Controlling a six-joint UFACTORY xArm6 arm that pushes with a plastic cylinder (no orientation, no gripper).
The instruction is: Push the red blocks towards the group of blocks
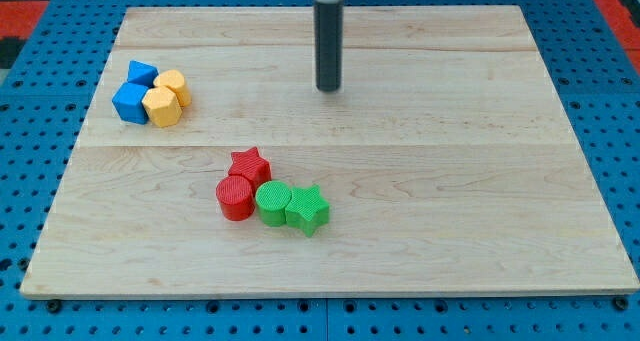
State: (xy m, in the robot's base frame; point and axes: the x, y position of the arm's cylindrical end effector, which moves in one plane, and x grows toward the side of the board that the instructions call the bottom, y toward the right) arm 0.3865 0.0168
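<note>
- While the wooden tabletop (480, 211) lies mostly bare, its blocks sit in two clusters: one near the left edge toward the top-left corner, one near the middle toward the bottom edge
- Equal in count to the other cluster is the upper-left group: two blue blocks (130, 101) (142, 73) and two yellow blocks (162, 107) (174, 85), all touching
- Task blocks: the red star (249, 166) and the red cylinder (235, 197) touch each other, with the green cylinder (272, 202) against the red cylinder and the green star (309, 209) on its far side
- My tip (329, 88) stands well apart from every block, nearer the top edge, right of the reds; as a bare rod it holds nothing and touches nothing
- To do this step well, I judge the tip should come round to the reds' lower-right side, slipping in by the green cylinder without dragging it, then push up and left along a line toward the blue and yellow group
- Pressing between the two reds should keep both moving together; an off-centre push would likely spin one away
</note>
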